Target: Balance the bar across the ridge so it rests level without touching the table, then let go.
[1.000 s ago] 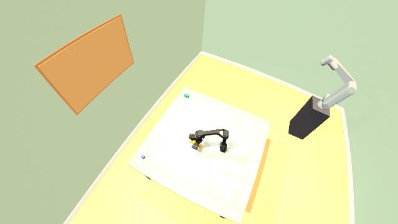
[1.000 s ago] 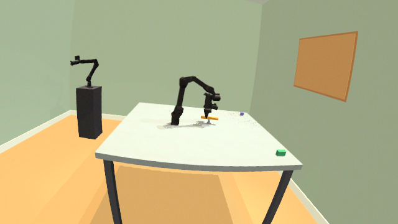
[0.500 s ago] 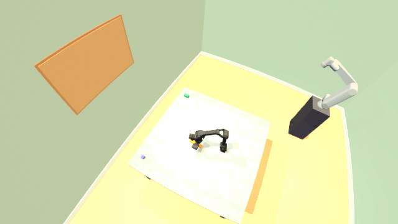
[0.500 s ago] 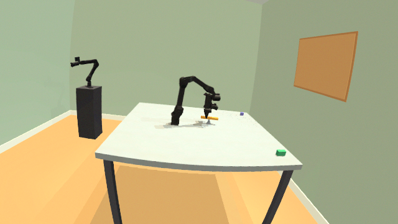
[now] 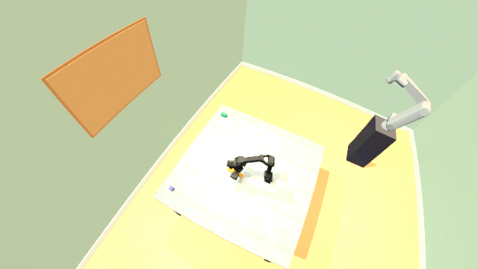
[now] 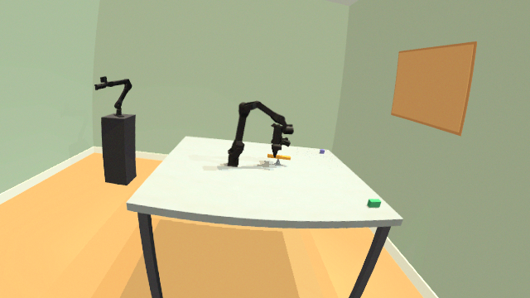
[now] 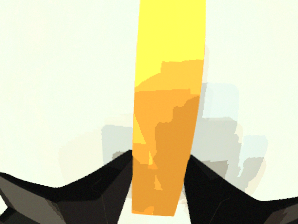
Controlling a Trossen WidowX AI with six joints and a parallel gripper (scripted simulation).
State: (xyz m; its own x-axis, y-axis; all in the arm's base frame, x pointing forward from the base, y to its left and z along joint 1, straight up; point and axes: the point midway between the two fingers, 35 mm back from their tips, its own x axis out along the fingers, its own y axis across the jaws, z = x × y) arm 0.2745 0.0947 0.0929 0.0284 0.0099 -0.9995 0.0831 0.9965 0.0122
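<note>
The orange-yellow bar [image 5: 231, 169] [image 6: 286, 157] [image 7: 170, 45] lies above the table, over the small grey ridge [image 6: 277, 162], and looks close to level in the exterior view. Whether it touches the ridge top is too small to tell. My gripper [image 6: 275, 156] [image 7: 159, 158] points down and is shut on the bar, one dark finger against each side. In the wrist view the fingers are near the bar's lower end, and the bar runs up out of the picture. The bar hides the ridge there.
A green block [image 5: 224, 114] [image 6: 374, 203] lies near one table corner. A small purple cube [image 5: 171, 188] [image 6: 322, 151] lies near another corner. The white table [image 5: 261, 224] [image 6: 232, 194] carries my arm's base. Other arms on dark pedestals stand away from the table.
</note>
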